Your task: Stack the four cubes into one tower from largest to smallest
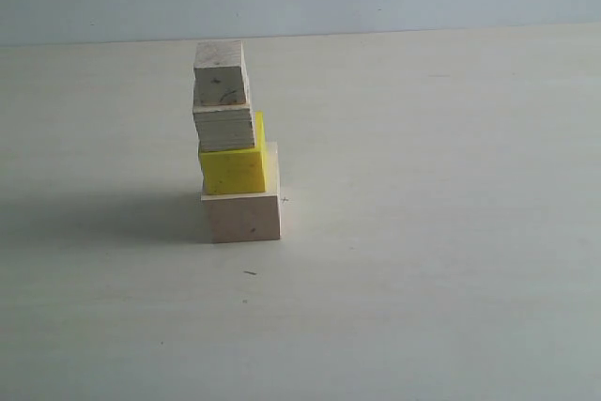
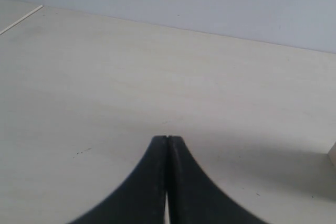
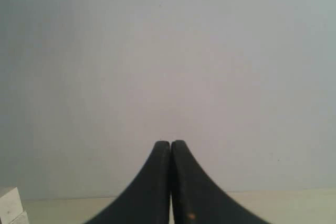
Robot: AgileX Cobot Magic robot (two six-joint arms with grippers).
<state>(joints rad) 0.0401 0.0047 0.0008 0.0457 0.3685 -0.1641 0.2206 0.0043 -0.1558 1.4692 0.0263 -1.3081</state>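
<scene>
Large wood cube (image 1: 244, 217) carries yellow cube (image 1: 232, 170), layered cube (image 1: 223, 129) and smallest cube (image 1: 220, 72) stacked above it; left gripper (image 2: 167, 139) and right gripper (image 3: 171, 143) both closed, empty.

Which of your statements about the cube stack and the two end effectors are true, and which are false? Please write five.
1. Four cubes stand in one tower. True.
2. The yellow cube rests directly on the large pale cube. True.
3. One cube lies apart from the tower. False: all four are stacked, with the smallest cube on top.
4. The layered-edge cube sits between the yellow cube and the smallest cube. True.
5. Both end effectors are open. False: the left end effector and the right end effector are shut and hold nothing.
</scene>
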